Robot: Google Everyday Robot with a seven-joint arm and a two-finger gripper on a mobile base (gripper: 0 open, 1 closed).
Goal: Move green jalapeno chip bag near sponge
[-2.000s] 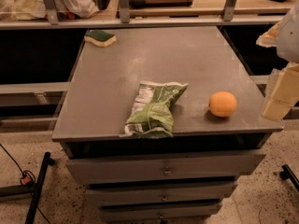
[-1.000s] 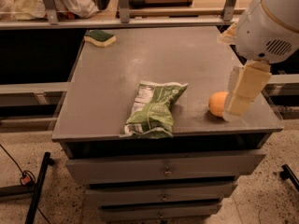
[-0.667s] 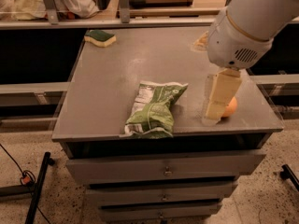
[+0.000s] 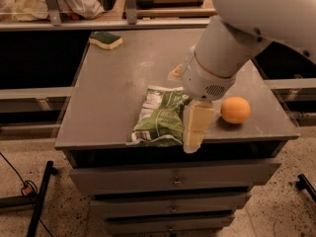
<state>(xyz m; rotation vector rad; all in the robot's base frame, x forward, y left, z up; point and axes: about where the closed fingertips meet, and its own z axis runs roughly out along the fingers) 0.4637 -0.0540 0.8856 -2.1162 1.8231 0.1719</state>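
The green jalapeno chip bag (image 4: 160,116) lies crumpled near the front edge of the grey cabinet top (image 4: 118,83), slightly left of centre. The sponge (image 4: 105,39), dark green over pale yellow, sits at the far left corner of the top, well away from the bag. My gripper (image 4: 195,131) hangs from the large white arm (image 4: 222,58), just to the right of the bag's right edge and close above the front of the top. The arm hides part of the surface behind the bag.
An orange round fruit (image 4: 235,110) rests on the top to the right of the gripper. Drawers (image 4: 173,180) sit below the top. A shelf with cloth and boxes (image 4: 74,4) runs behind. Black stand legs (image 4: 39,201) stand on the floor at left.
The arm has swung in from the right edge, passed over the orange fruit, and now has the gripper beside the bag's right side. The bag, sponge and fruit have not moved.
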